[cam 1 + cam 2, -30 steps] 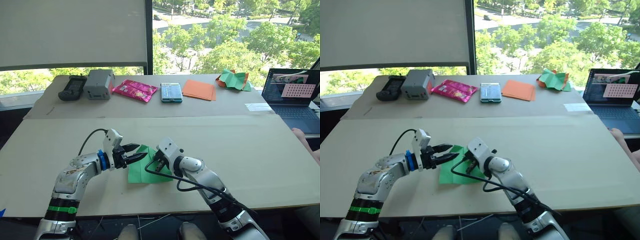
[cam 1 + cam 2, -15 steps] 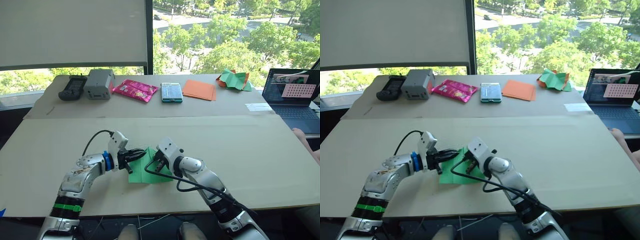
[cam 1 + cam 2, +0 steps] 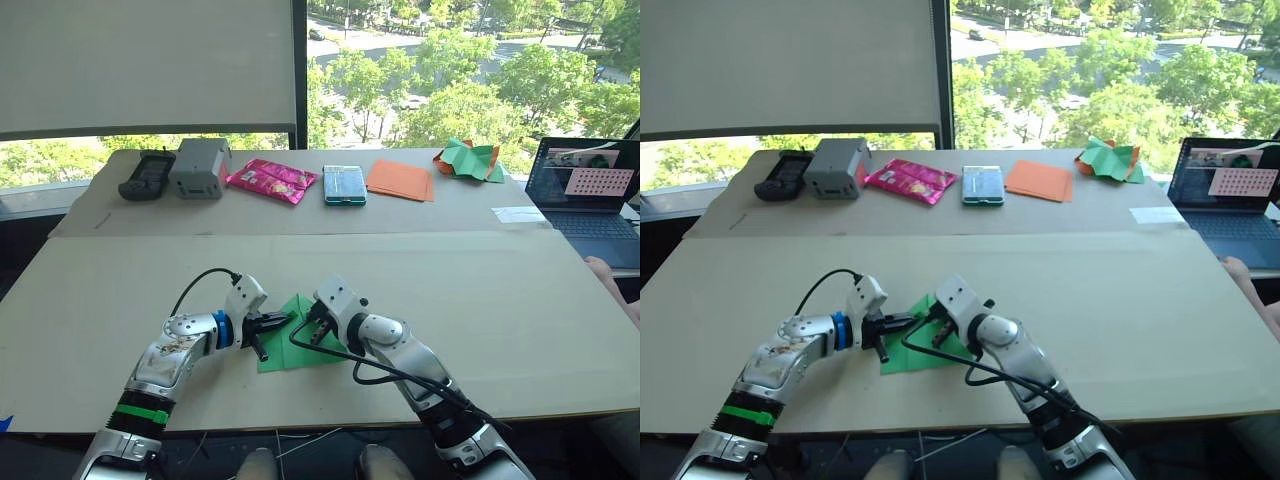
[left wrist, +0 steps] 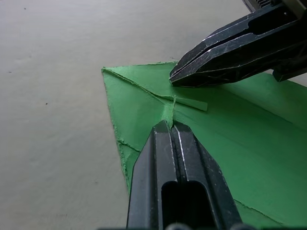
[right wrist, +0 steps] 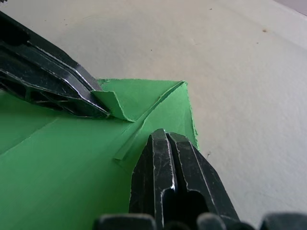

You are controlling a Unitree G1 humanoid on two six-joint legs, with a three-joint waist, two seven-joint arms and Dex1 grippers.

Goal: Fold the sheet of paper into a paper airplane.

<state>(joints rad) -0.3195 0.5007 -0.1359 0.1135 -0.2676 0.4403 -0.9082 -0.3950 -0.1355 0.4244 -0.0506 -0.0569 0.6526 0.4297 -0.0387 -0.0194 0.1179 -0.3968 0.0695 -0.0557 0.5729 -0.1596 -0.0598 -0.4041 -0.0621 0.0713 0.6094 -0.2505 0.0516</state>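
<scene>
The sheet of paper (image 3: 295, 340) is lying flat on the near bench (image 3: 520, 320), partly folded, with a pointed corner aimed away from the robot and 1 small flap curling up near its centre crease. The left pincer (image 3: 268, 327), which was hovering open just left of the sheet 1 second ago, is now sitting low at the sheet's left edge with its fingers closed together, pinching the raised crease of the sheet. The right pincer (image 3: 316, 326) is staying where it was, pressing down on the sheet just right of that crease, its fingers closed with nothing between them. This probably means a flap fold near the nose is under way, so the airplane is far from finished.
</scene>
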